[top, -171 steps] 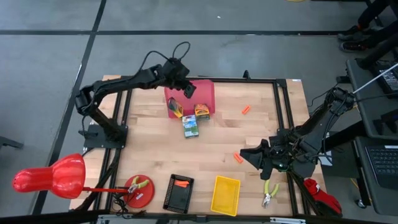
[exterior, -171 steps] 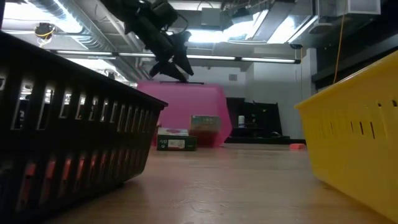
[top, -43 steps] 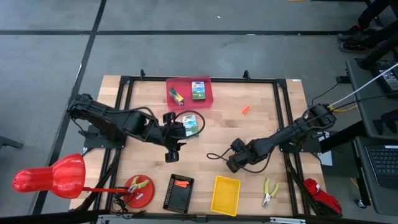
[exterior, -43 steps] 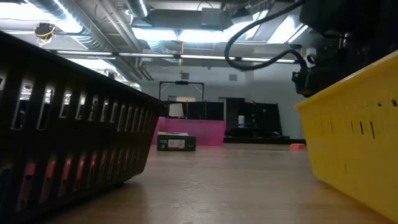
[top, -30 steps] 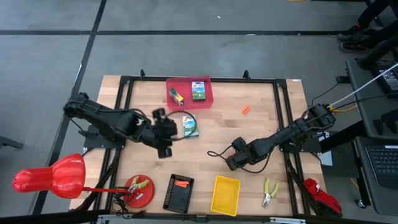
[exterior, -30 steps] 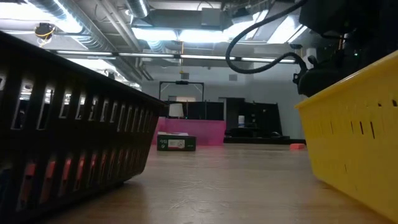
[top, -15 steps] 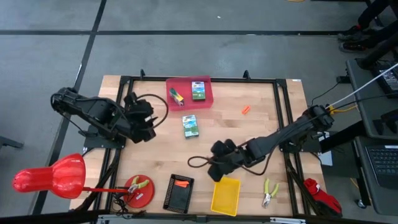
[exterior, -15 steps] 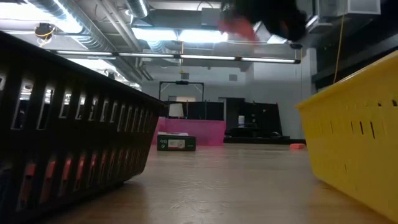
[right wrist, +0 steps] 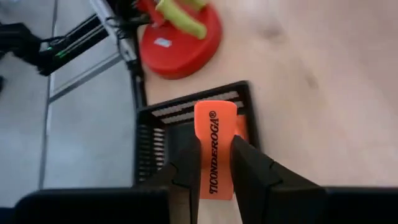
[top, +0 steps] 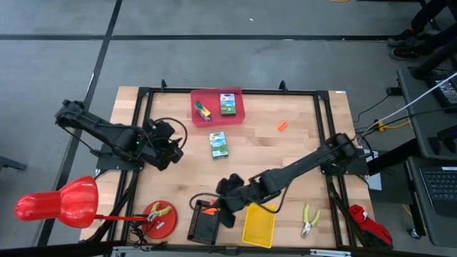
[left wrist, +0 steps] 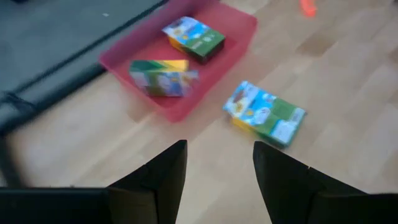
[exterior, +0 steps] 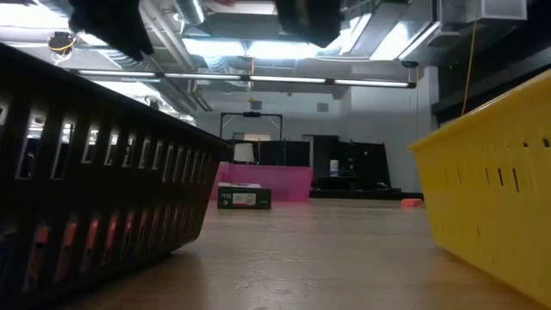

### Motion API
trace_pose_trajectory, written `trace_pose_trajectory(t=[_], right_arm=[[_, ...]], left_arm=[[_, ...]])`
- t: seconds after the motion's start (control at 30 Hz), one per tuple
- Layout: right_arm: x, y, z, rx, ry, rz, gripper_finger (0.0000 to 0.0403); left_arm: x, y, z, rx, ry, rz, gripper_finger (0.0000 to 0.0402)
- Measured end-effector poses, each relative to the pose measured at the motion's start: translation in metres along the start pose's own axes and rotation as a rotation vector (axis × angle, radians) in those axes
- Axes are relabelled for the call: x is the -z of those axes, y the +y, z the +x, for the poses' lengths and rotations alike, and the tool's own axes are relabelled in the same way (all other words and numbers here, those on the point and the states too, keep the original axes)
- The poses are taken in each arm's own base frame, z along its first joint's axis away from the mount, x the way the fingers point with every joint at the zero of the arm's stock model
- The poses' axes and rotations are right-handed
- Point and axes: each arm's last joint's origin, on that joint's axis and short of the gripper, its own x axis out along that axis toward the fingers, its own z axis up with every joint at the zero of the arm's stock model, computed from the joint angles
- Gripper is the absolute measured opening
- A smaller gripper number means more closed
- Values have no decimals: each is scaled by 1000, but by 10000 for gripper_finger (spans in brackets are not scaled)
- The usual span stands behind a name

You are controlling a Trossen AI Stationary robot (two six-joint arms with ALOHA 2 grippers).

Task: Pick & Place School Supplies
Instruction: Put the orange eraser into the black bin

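One crayon box (top: 218,144) (left wrist: 264,115) lies flat on the wood near the table's middle. The pink tray (top: 235,114) (left wrist: 239,25) at the far edge holds another crayon box (left wrist: 194,38) and a third one tipped on its side. My left gripper (top: 173,146) (left wrist: 217,168) hangs open and empty at the table's left, pointing at the tray. My right gripper (top: 220,205) (right wrist: 214,165) is shut on an orange eraser (right wrist: 214,146) above the black basket (top: 203,227) (right wrist: 149,137) at the near edge. My right gripper pinches the eraser's two long edges (right wrist: 214,171) between its two fingers, which lie along it. The eraser's rounded far end (right wrist: 215,112) sticks out past the fingertips, printed face up. The fingers slant down toward the table's near left. The eraser is clear of the basket.
An orange piece (top: 208,210) lies in the black basket. A yellow bin (top: 258,223) (exterior: 491,198) stands right of it. A red disc (top: 158,218) (right wrist: 180,43) with pliers is at its left. More pliers (top: 308,218) lie near right; an orange bit (top: 282,126) lies far right.
My right gripper has come down and gone toward the table's left and near edge with the eraser, rolling as it went, from right of the yellow bin to above the black basket. My left gripper has drawn back from the crayon box toward the table's left edge, staying open.
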Motion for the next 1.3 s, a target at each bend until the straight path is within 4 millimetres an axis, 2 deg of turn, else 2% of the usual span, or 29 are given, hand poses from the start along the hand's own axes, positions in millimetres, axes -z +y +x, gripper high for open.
trace_pose_trajectory(t=[0.1, 0.2, 0.33, 0.47, 0.67, 0.93, 1.03, 1.13, 1.2, 1.3], right_arm=[[4, 11, 13, -43, 23, 11, 72], [13, 13, 25, -42, 57, 20, 72], [10, 17, 31, -116, 36, 41, 78], [14, 17, 40, -143, 42, 79, 103], [14, 18, 41, -139, 30, 109, 135], [13, 18, 40, -114, -11, 124, 134], [6, 22, 30, -110, -76, 104, 130], [-3, 30, 7, -110, -137, 39, 127], [-4, 38, -9, -106, -186, -23, 126], [-1, 48, -29, -72, -240, -102, 125]], left_arm=[[15, -1, 12, 51, -12, -53, 182], [23, -2, 20, 84, -18, -84, 182], [28, -6, 25, 114, -11, -88, 182], [28, -9, 26, 141, -26, -89, 182], [25, -12, 26, 169, -40, -79, 182], [28, -15, 22, 195, -39, -60, 182], [29, -20, 17, 247, -59, -38, 182], [29, -28, 10, 318, -98, -18, 182], [27, -38, 6, 388, -141, 15, 182], [30, -61, 4, 550, -183, 160, 182]])
